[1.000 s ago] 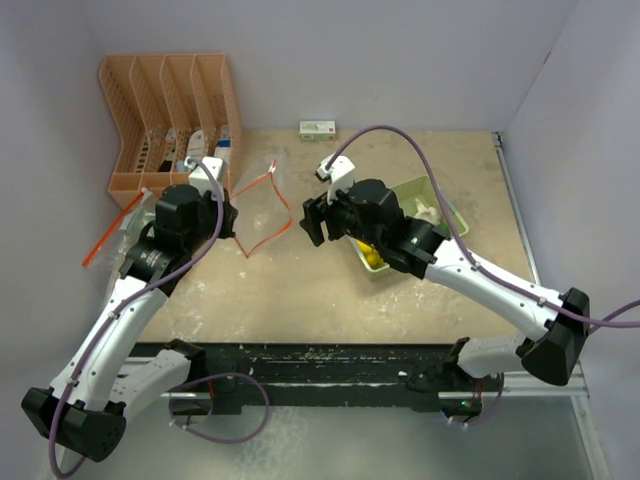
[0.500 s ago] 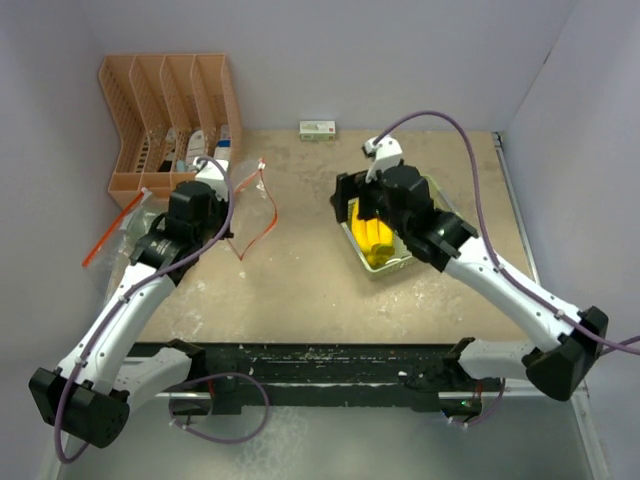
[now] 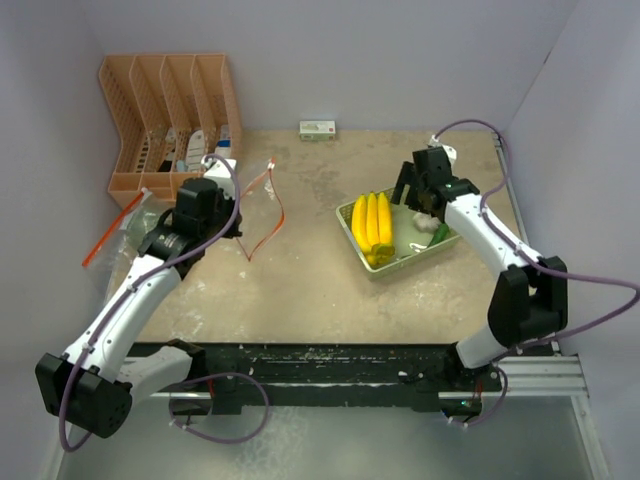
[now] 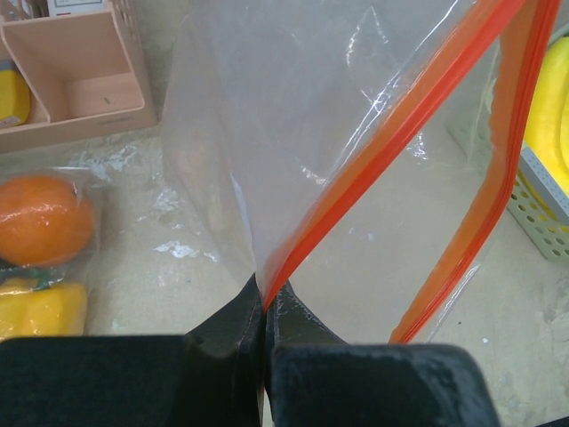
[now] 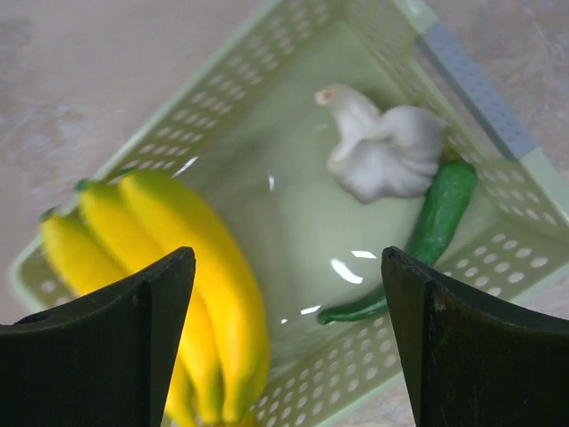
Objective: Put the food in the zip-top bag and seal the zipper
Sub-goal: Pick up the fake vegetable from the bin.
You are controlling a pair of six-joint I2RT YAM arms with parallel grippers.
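My left gripper is shut on the rim of the clear zip-top bag and holds its orange zipper up and spread apart. In the top view this gripper stands left of the bag. My right gripper hangs open and empty over the pale green tray. The tray holds food: yellow bananas, a white bulb and a green pepper. From above, the right gripper is at the tray's far right side, beside the bananas.
An orange rack stands at the back left. A second bag beside the left arm holds an orange and a yellow piece. A small box lies by the back wall.
My right arm has swung from the bag's mouth at the centre to the right, over the tray, uncovering the bananas. My left gripper kept its hold on the bag.
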